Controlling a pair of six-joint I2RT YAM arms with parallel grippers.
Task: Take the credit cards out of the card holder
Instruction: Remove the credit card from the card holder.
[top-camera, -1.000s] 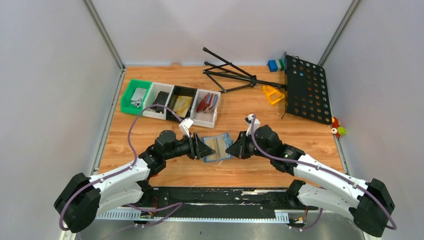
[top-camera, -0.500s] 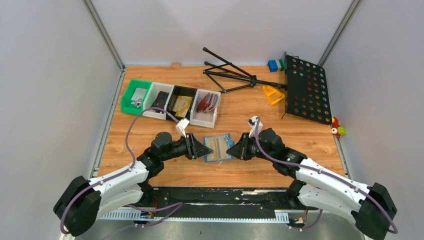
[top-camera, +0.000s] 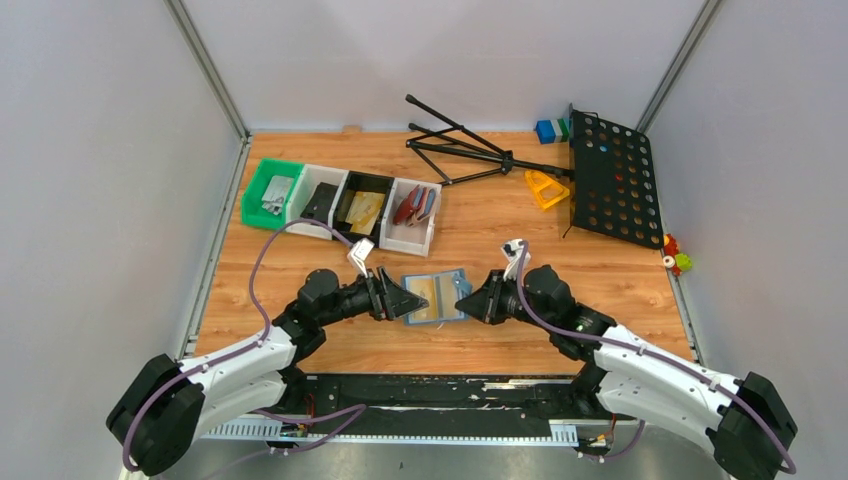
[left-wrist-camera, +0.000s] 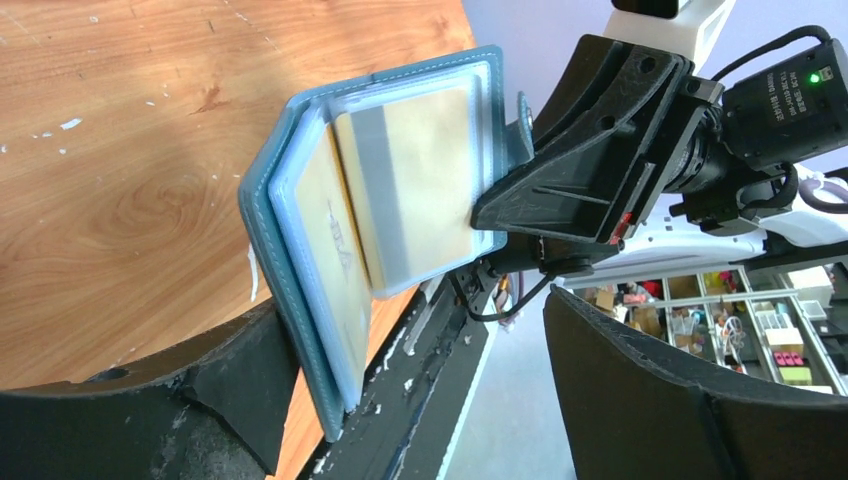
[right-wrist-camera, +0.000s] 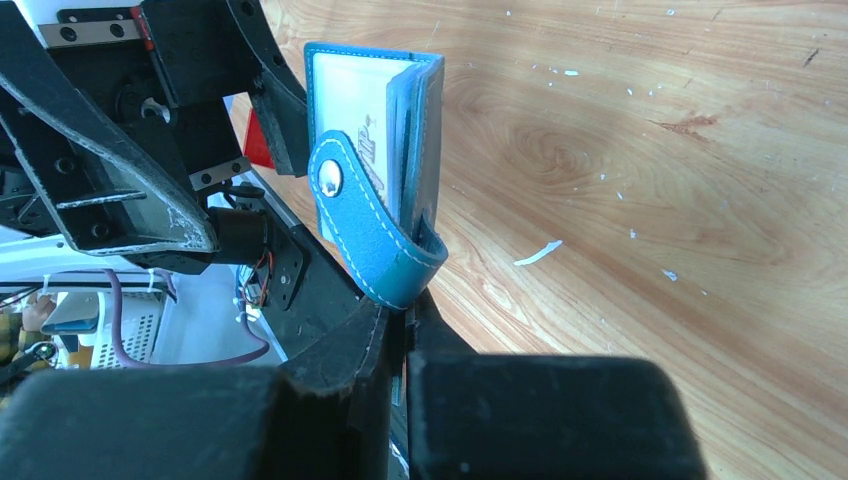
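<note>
Top external: the card holder is held spread open above mid-table, between the two arms. Gold-tan credit cards show in its slots. The left end effector is at its left edge and the right end effector at its right edge. No loose card shows on the wood near it.

Left wrist: the holder is open like a book, one leaf angled up. A gold-tan card sits in each visible lighter-blue sleeve, fully seated. The left end effector's jaws stand wide apart with nothing clamped. The holder's near edge is against the lower-left finger, but whether it presses there I cannot tell.

Right wrist: the jaws are closed tight on the holder's snap strap, pinning that side. A pale card face shows behind the strap.

Progress, as a judgement: opening is done and the holder is braced. Extraction has not begun, since every visible card remains in its sleeve. Left to do: pinch a card edge, slide it out, and repeat for the rest.
</note>
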